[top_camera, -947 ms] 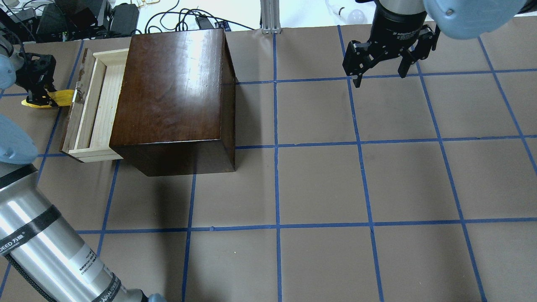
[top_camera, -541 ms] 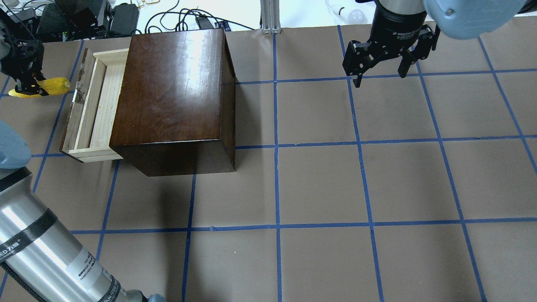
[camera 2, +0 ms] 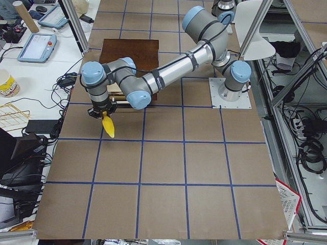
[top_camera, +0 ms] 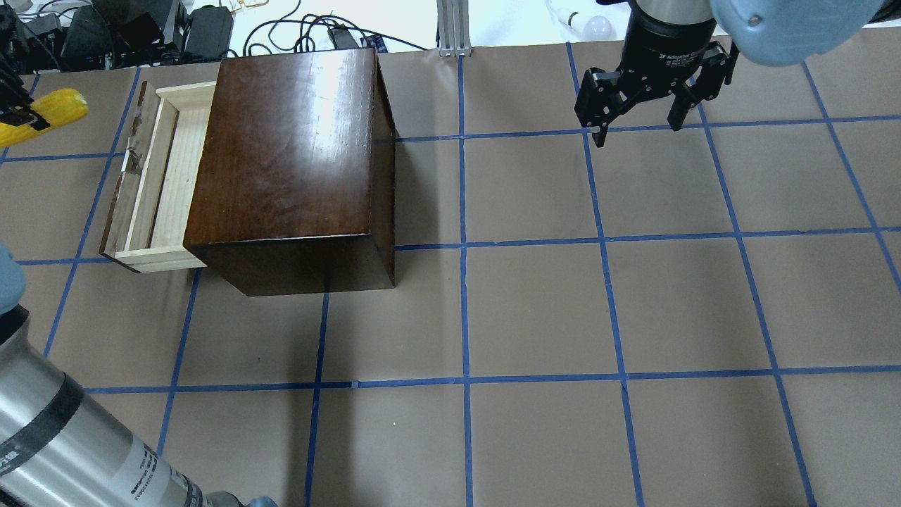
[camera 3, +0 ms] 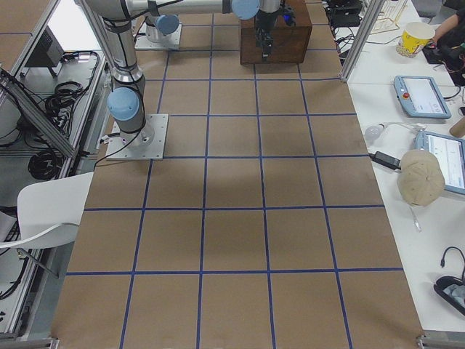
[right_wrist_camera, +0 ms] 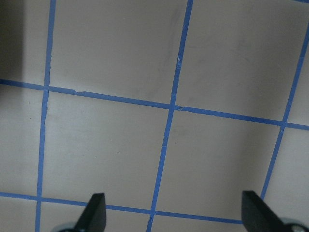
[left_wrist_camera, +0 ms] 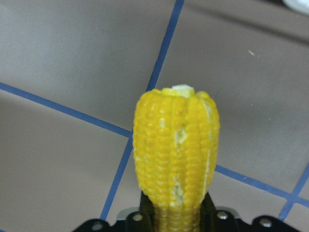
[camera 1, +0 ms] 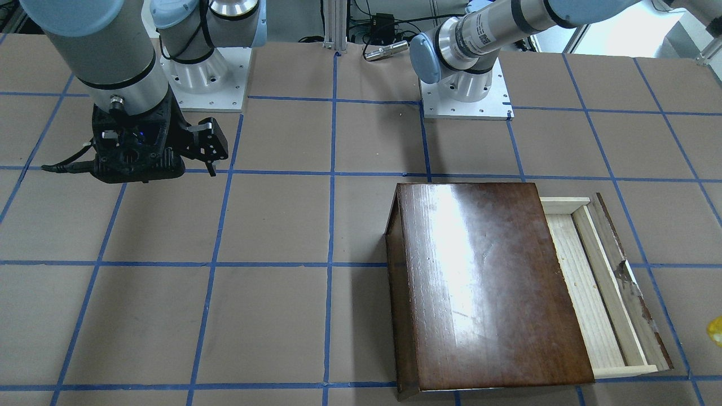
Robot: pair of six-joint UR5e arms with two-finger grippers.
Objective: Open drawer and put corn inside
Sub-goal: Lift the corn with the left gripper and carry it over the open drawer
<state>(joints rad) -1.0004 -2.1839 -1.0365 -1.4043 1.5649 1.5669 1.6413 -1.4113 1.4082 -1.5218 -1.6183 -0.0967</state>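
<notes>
Currently the left gripper (camera 2: 102,112) is clamping the bright yellow, kernel-rowed corn cob (top_camera: 43,113) between its fingers, with the blunt end of the cob sticking out past them in the left wrist view. The corn is hanging in the air outside the drawer, out beyond its front panel and apart from it, near the tabletop's left end. The shallow pale-wood drawer (top_camera: 169,176) with the worn dark-brown front is standing partly pulled out of the glossy dark-brown wooden box (top_camera: 288,148), and its tray is showing bare wood. The box is resting on the brown paper-covered tabletop (top_camera: 535,303) with its blue tape grid. Well apart on the other side, the right gripper (top_camera: 639,134) is hanging over the tabletop with its jaws spread wide, gripping nothing.
</notes>
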